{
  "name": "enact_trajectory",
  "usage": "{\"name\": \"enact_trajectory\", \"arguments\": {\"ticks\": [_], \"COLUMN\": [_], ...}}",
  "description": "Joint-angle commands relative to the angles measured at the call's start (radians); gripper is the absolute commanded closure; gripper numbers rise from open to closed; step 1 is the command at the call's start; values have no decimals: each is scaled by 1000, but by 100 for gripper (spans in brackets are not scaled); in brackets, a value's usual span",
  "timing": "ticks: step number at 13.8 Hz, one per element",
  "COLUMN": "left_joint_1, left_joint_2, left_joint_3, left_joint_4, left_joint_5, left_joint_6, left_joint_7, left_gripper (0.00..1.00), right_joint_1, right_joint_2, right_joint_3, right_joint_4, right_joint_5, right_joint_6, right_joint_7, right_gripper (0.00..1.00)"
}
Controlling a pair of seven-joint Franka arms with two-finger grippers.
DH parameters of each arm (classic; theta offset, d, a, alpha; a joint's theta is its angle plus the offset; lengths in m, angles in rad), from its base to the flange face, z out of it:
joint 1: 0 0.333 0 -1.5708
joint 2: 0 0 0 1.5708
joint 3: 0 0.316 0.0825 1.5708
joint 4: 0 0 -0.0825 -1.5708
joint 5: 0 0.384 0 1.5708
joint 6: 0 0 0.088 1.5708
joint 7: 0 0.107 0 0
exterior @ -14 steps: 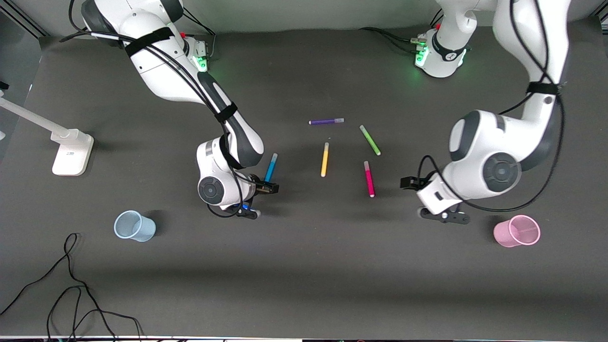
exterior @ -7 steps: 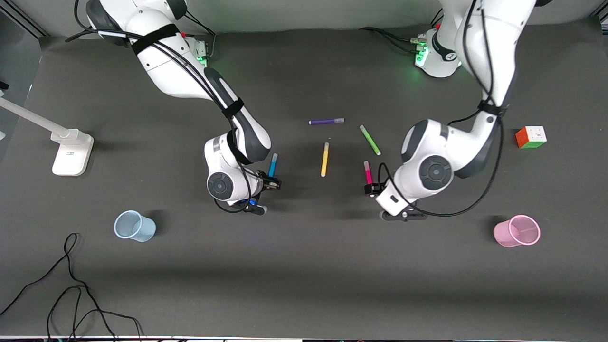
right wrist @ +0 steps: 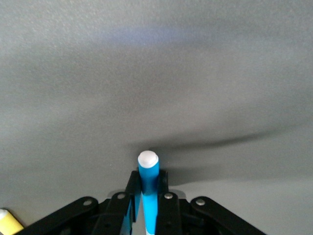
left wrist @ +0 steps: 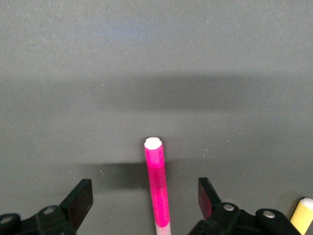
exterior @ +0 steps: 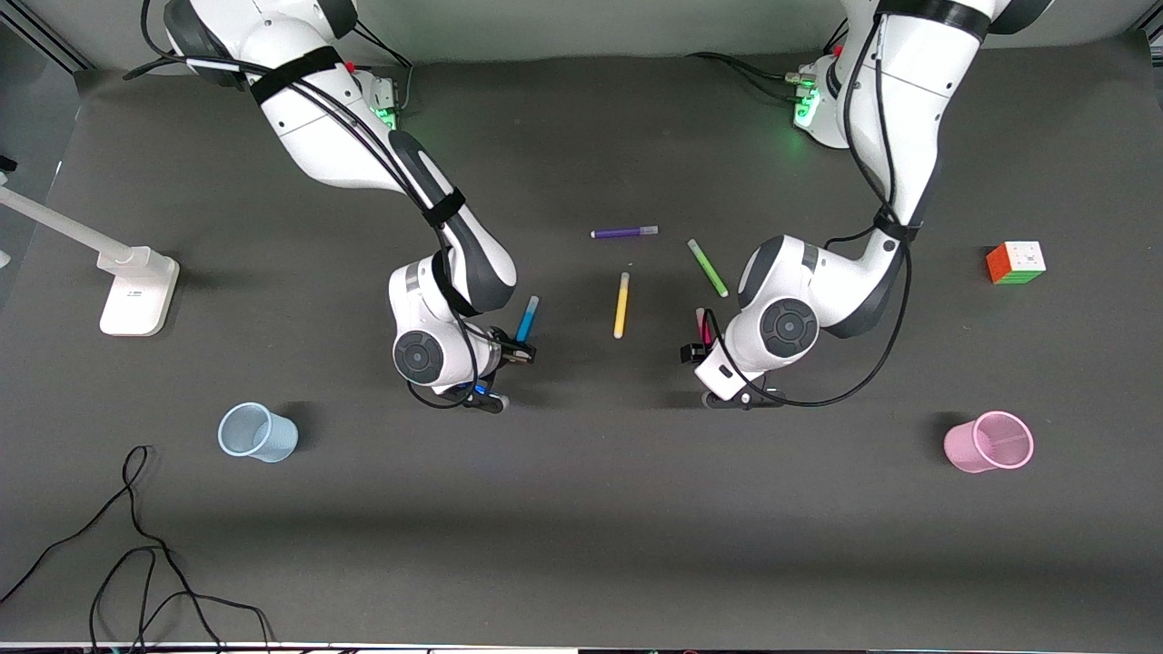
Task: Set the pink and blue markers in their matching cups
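My right gripper point(exterior: 518, 351) is shut on the blue marker point(exterior: 527, 318), low over the table; in the right wrist view the fingers point(right wrist: 133, 182) clamp the marker point(right wrist: 147, 169), whose white end sticks out. My left gripper point(exterior: 698, 351) is open over the pink marker point(exterior: 700, 319), which lies flat. In the left wrist view that marker point(left wrist: 157, 181) lies between the spread fingers point(left wrist: 80, 199), touching neither. The pale blue cup point(exterior: 257, 432) stands toward the right arm's end of the table. The pink cup point(exterior: 989, 441) stands toward the left arm's end. Both are upright.
A purple pen point(exterior: 623, 232), a yellow pen point(exterior: 621, 305) and a green pen point(exterior: 708, 268) lie between the two grippers. A colour cube point(exterior: 1016, 262) sits near the left arm's end. A white stand point(exterior: 136, 291) and loose black cables point(exterior: 136, 545) are at the right arm's end.
My left arm has swung from beside the pink cup toward the table's middle, and its open gripper now straddles the pink marker. My right gripper shifted slightly with the blue marker.
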Motion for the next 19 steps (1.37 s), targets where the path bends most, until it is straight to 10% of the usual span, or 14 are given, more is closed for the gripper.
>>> {"name": "enact_trajectory", "arguments": {"ticks": [1, 8, 12, 19], "left_joint_1": [-50, -78, -80, -76], "left_joint_2": [-43, -37, -37, -73], "left_joint_3": [13, 15, 15, 19], "left_joint_4": [-74, -126, -125, -112], "left_joint_5": [-5, -5, -3, -3], "left_joint_6": [32, 120, 127, 124], "left_joint_7": [-29, -44, -37, -31], "left_gripper": [12, 35, 97, 100], "right_joint_1": [1, -1, -1, 1], "right_joint_2": [-18, -200, -330, -476], "right_joint_3": [-13, -92, -174, -304], "right_joint_4": [21, 34, 34, 34], "right_joint_5": [17, -144, -289, -564], "right_joint_6": [-43, -244, -324, -330], "right_joint_7": [17, 5, -61, -360], "right_gripper": [100, 100, 100, 100]}}
